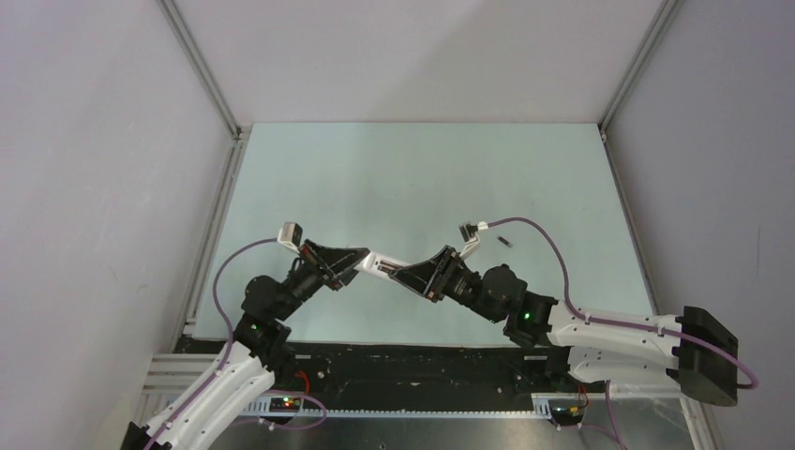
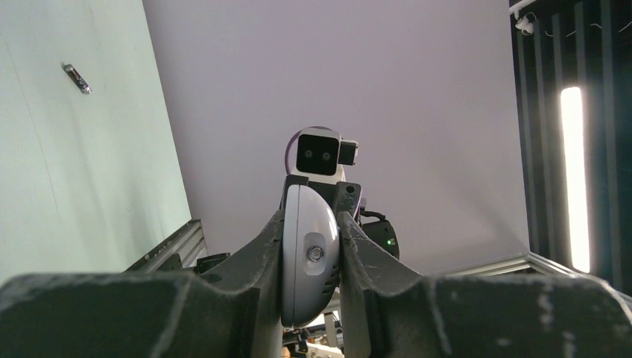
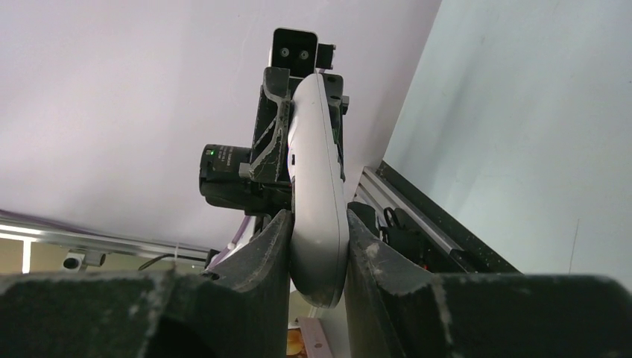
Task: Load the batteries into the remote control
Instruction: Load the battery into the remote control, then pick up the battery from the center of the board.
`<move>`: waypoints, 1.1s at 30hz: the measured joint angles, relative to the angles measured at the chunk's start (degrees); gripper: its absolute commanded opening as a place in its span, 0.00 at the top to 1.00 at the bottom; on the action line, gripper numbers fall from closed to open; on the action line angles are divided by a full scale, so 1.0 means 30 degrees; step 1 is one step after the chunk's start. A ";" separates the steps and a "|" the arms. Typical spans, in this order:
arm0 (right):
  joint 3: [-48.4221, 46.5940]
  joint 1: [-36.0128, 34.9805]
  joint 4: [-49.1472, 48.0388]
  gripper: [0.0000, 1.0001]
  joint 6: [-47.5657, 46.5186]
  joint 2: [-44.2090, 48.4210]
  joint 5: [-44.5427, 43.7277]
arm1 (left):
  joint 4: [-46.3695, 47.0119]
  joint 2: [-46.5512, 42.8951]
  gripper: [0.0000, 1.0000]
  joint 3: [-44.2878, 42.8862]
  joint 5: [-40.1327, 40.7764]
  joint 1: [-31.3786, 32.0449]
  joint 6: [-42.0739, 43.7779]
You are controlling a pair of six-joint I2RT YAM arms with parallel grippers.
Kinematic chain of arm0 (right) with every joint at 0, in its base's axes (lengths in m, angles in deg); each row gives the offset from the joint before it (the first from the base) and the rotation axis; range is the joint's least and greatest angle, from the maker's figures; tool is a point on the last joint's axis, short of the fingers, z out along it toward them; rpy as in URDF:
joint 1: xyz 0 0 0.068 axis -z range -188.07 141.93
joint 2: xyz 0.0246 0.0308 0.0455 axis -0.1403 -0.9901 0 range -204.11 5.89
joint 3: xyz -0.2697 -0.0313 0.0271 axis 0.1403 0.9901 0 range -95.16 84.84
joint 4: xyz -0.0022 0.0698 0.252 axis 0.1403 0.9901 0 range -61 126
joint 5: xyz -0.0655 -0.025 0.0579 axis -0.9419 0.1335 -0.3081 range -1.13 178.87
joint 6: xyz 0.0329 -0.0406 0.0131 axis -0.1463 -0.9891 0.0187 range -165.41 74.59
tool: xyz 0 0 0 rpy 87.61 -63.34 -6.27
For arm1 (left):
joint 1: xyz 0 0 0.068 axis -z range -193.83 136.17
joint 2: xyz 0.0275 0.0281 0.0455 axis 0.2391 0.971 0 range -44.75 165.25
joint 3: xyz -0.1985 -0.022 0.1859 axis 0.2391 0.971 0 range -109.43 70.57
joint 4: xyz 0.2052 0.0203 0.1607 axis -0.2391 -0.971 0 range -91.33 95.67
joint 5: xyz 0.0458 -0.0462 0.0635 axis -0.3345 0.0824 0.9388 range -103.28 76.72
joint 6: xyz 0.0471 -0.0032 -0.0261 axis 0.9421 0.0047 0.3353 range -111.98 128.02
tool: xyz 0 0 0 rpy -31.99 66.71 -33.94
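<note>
Holding remote control (image 1: pixel 379 267) midair | left end effector (image 2: pixel 311 222) clamps 1 end | right end effector (image 3: pixel 319 221) clamps other

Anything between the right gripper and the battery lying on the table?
Nothing visible on the table between the right gripper and the battery. But it and the left gripper both clamp the remote, so neither is free.

We are counting one remote control (image 2: pixel 311 253) and one battery (image 1: pixel 506 242) on one desk (image 1: pixel 422 178). We are counting two tools, the left tool (image 1: pixel 361 260) and the right tool (image 1: pixel 400 274), on two arms, the left arm (image 1: pixel 267 309) and the right arm (image 1: pixel 600 328).
</note>
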 measured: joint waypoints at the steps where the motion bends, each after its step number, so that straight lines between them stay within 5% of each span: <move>1: 0.0000 0.0000 0.0000 0.75 0.0073 0.0000 0.0000 | 0.0000 0.0000 1.00 0.0000 0.0000 0.0000 0.0073; 5: 0.0000 0.0000 0.0022 0.75 0.0204 0.0000 -0.0058 | -0.0015 -0.0007 1.00 0.0000 0.0000 0.0000 0.0160; 7: 0.0000 0.0000 0.0080 0.61 0.0211 0.0007 -0.0066 | -0.0015 -0.0007 1.00 0.0000 0.0000 0.0000 0.0277; 8: 0.0000 0.0000 0.0117 0.42 0.0182 0.0044 -0.0058 | -0.0015 -0.0015 1.00 0.0000 -0.0007 0.0000 0.0299; 10: 0.0000 0.0000 0.0503 0.24 -0.0022 0.0182 -0.0117 | 0.0022 -0.0029 1.00 0.0000 -0.0087 0.0007 0.0408; 15: 0.0000 0.0044 0.2091 0.04 -0.1260 0.1013 -0.0481 | 0.0262 -0.0153 1.00 0.0000 -0.0240 0.0058 0.0452; 22: 0.0000 0.0044 0.4634 0.03 -0.2477 0.3956 -0.1741 | 0.0255 -0.0066 1.00 0.0007 -0.0240 0.0058 0.0780; 33: -0.0080 0.2987 1.2415 0.36 -0.2637 0.7337 -0.2761 | -0.1093 0.0087 1.00 0.0590 -0.0386 0.0058 0.2608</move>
